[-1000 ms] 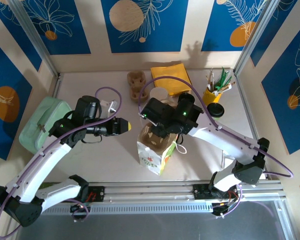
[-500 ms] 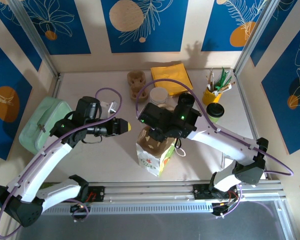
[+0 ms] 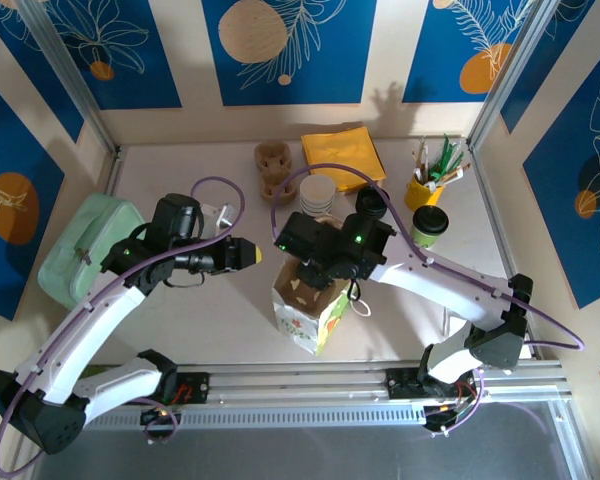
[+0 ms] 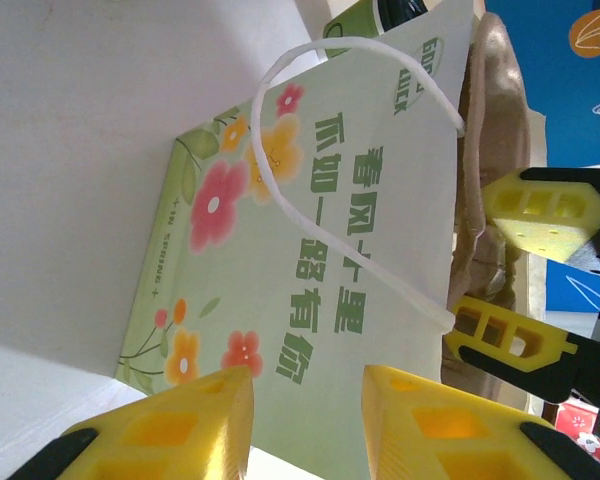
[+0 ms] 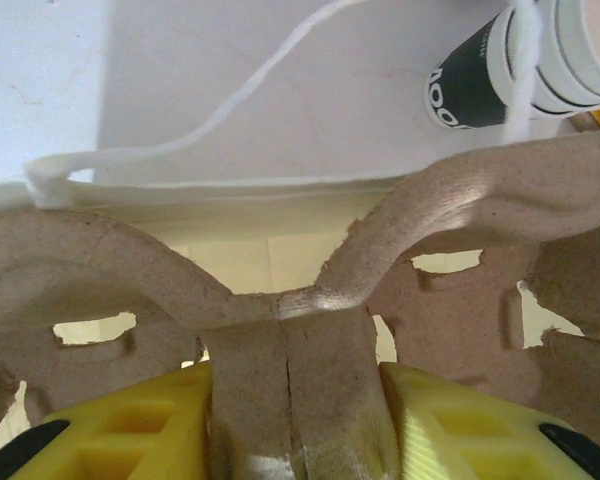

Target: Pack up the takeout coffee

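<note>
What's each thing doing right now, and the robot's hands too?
Flowery green paper bag, standing upright, top open.
Brown pulp cup carrier, held at the bag's mouth.
Right hand, shut on the carrier.
Left hand, open, empty.
Green paper coffee cup with black lid, upright, lid on, not yet packed.

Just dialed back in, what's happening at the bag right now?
The right gripper is clamped on the middle ridge of a pulp cup carrier, holding it at the mouth of the floral paper bag. The left gripper hovers open and empty beside the bag. The lidded takeout coffee stands by the yellow holder, not yet packed.
</note>
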`<action>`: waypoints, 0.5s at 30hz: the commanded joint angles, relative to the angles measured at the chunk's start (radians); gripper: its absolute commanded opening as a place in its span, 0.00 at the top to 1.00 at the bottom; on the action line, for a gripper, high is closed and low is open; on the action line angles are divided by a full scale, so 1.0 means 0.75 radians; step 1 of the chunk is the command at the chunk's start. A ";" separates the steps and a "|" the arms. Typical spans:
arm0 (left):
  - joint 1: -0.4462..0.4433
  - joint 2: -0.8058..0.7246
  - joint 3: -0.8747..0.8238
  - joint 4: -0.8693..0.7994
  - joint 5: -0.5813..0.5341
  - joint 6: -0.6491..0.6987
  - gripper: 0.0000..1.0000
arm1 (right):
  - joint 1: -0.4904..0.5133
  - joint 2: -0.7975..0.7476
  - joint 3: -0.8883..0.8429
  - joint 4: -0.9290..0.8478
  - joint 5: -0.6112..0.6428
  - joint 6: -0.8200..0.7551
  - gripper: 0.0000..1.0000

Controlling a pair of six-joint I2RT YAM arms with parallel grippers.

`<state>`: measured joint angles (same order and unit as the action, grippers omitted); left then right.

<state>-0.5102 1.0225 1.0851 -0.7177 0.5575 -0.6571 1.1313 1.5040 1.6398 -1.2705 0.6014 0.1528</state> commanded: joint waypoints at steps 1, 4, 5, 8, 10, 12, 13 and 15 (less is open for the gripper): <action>0.024 0.001 -0.005 0.024 0.038 -0.011 0.66 | 0.005 -0.004 -0.028 0.034 -0.060 0.036 0.58; 0.026 0.007 -0.007 0.029 0.042 -0.013 0.66 | 0.001 -0.003 -0.049 0.043 -0.073 0.042 0.58; 0.026 0.009 -0.007 0.028 0.043 -0.013 0.66 | -0.001 -0.003 -0.053 0.043 -0.076 0.044 0.58; 0.026 0.015 -0.006 0.030 0.042 -0.011 0.66 | -0.015 -0.005 -0.065 0.046 -0.089 0.057 0.58; 0.026 0.021 -0.005 0.033 0.042 -0.012 0.66 | -0.023 -0.005 -0.072 0.050 -0.108 0.066 0.58; 0.027 0.023 -0.005 0.037 0.040 -0.012 0.66 | -0.026 -0.007 -0.082 0.056 -0.128 0.070 0.58; 0.026 0.027 -0.003 0.037 0.036 -0.010 0.66 | -0.028 -0.009 -0.087 0.061 -0.135 0.069 0.58; 0.026 0.031 -0.001 0.035 0.035 -0.010 0.66 | -0.036 -0.009 -0.099 0.071 -0.155 0.069 0.58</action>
<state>-0.5030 1.0409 1.0851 -0.7109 0.5682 -0.6571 1.1103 1.5040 1.5871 -1.2274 0.5388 0.1852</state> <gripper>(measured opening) 0.339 0.422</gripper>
